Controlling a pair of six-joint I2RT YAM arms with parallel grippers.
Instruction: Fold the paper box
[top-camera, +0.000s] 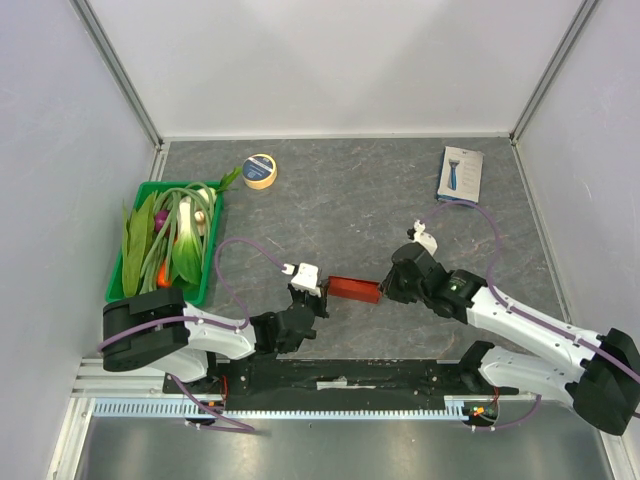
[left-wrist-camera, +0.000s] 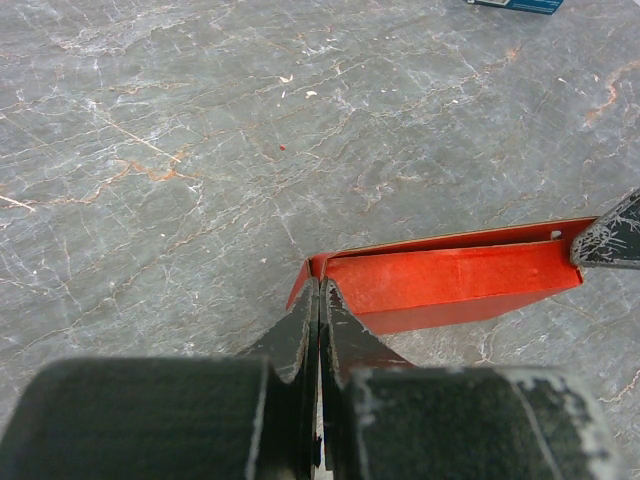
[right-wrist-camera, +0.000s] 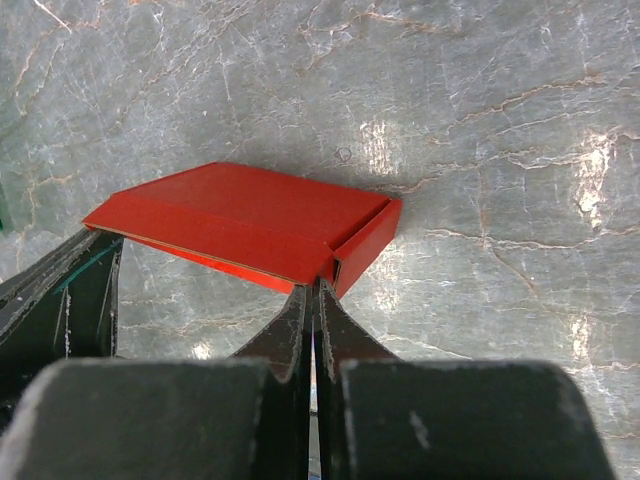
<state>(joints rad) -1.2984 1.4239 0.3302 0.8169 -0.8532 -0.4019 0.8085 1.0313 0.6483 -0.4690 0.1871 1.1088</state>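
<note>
Paper box (top-camera: 354, 290) (left-wrist-camera: 450, 285) (right-wrist-camera: 240, 215): red, flat and long, is held crosswise at the front middle of the grey table (top-camera: 350, 210), between the two arms. One short end flap stands folded up at each end. Can't tell whether its underside touches the table.

Left gripper (top-camera: 322, 293) (left-wrist-camera: 320, 292): jaws pressed together, pinching the box's left end at the corner fold.

Right gripper (top-camera: 385, 290) (right-wrist-camera: 318, 292): jaws likewise closed tight, nipping the upturned flap at the box's right end. Its finger tip shows at the far end in the left wrist view.

Green tray (top-camera: 213, 252) holding leafy vegetables, far left, well apart from the box. Tape roll (top-camera: 260, 171) just beyond the tray, toward the back. White-and-blue retail box (top-camera: 460, 173) at the back right.
</note>
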